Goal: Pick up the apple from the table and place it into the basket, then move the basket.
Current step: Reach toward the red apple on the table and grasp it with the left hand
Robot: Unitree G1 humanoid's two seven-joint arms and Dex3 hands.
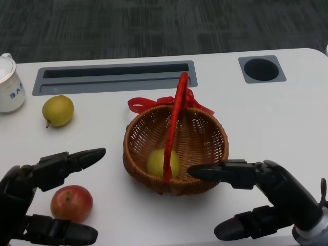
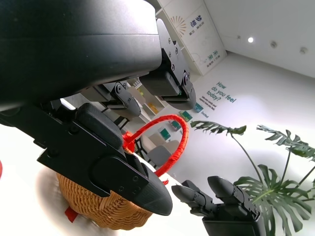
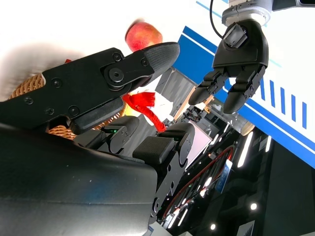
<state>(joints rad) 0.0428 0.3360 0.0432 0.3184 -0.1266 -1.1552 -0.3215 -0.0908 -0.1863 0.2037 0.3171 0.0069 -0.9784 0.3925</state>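
White table point(image 1: 266, 118): both hands' fingers point(image 1: 72, 161) spread, holding nothing.

The white table point(image 1: 266, 118) carries a wicker basket point(image 1: 205, 148), a red apple point(image 1: 72, 203), a yellow-green pear point(image 1: 58, 110) and a white jar point(image 1: 9, 84).

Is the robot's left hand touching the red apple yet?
Apart. In the head view the red apple sits on the table between the spread fingers of the left hand, with white table showing between apple and the upper finger.

Apple point(image 1: 71, 203) left of basket point(image 1: 205, 169), pear point(image 1: 57, 110) behind.
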